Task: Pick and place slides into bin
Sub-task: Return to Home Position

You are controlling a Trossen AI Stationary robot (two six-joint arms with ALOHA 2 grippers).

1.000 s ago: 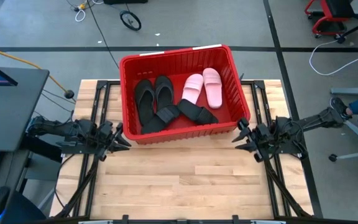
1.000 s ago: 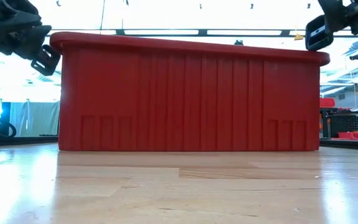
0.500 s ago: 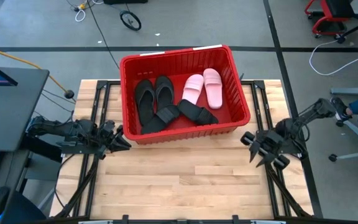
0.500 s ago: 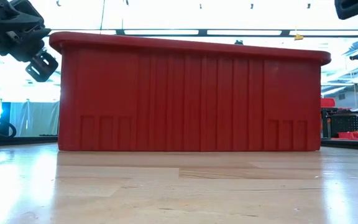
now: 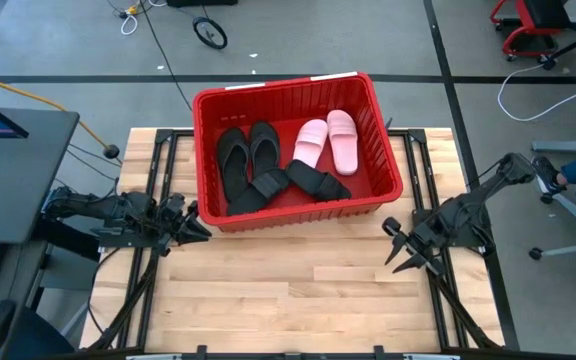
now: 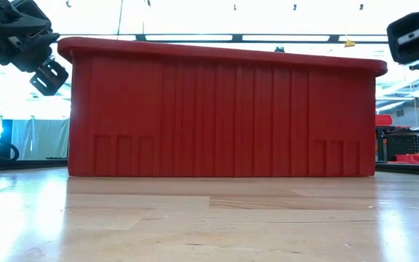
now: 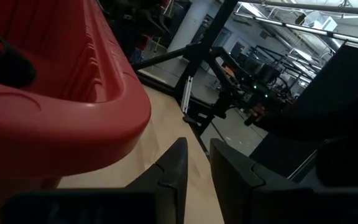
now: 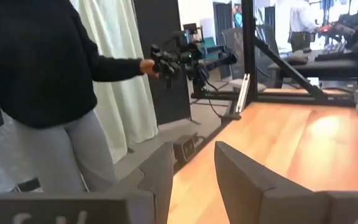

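Note:
The red bin (image 5: 373, 130) stands at the table's far middle; it also shows in the low view (image 6: 217, 116) and the left wrist view (image 7: 73, 106). Inside it, two black slides (image 5: 246, 152) lie side by side at the left. Two more black slides (image 5: 303, 182) lie by the near wall, and two pink slides (image 5: 328, 140) at the right. My left gripper (image 5: 196, 222) is slightly open and empty by the bin's near left corner. My right gripper (image 5: 392, 247) is open and empty, nearer than the bin's near right corner.
Bare wooden table top (image 5: 288, 300) stretches between the bin and the near edge. Dark frame rails (image 5: 158, 160) run along both sides of the table. A person in a dark top (image 8: 42, 74) stands beyond the table's near edge.
My right gripper has drawn back from the bin's near right corner toward the table's near edge and has turned, so its fingers now slant toward the near left. The bin and the slides have stayed where they were.

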